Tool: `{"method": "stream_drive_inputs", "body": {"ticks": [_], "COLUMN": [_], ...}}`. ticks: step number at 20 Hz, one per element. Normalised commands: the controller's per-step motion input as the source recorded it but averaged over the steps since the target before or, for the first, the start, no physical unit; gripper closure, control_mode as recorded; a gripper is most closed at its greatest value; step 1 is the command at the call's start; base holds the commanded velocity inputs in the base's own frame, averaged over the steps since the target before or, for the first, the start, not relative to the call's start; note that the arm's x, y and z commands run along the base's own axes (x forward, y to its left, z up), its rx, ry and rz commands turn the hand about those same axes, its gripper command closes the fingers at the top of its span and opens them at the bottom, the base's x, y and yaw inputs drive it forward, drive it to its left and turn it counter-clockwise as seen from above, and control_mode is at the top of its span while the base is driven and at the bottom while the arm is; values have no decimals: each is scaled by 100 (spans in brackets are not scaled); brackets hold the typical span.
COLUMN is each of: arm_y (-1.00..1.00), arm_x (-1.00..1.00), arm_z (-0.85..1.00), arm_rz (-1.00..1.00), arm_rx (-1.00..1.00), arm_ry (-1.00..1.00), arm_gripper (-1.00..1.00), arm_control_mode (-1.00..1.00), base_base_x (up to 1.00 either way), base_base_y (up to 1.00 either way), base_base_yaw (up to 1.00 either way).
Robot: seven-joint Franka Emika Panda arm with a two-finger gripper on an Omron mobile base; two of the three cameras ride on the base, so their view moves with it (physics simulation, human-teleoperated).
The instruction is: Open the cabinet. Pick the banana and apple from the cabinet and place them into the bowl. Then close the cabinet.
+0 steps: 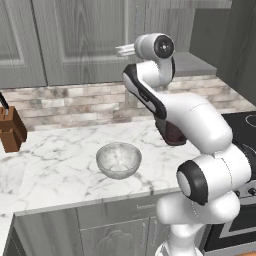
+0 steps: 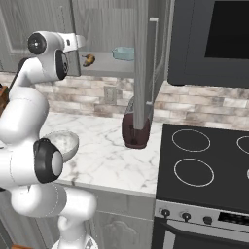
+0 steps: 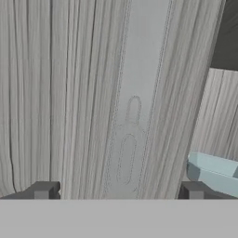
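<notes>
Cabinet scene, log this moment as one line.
tall grey wood-grain cabinet: right door open | brownish-yellow banana: on shelf | pincer: open, empty | grey-white glassy bowl: empty

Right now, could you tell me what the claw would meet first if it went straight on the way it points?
Most likely the grey wood-grain cabinet panel straight ahead of the open claw. The light-blue dish lies off to one side of that line. How far the panel lies is unclear.

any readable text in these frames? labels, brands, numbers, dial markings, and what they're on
None readable.
Stove knobs: no markings can be made out.
Cabinet doors, toaster, microwave, bowl, light-blue dish: plain surfaces, no lettering.
</notes>
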Motion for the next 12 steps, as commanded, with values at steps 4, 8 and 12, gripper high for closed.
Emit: {"method": "stream_drive_inputs", "body": {"ticks": [4, 8, 12], "arm_y": [1, 5, 6], "arm_x": [39, 39, 33], "arm_z": [-9, -15, -14], "arm_rz": [0, 0, 0], "arm_rx": [0, 0, 0], "arm_ry": [0, 0, 0], "arm_gripper": [-100, -100, 100], "arm_control_mode": [-100, -100, -100], "base_base_x": [0, 0, 0], "base_base_y": [0, 0, 0], "base_base_yaw": [0, 0, 0]}}
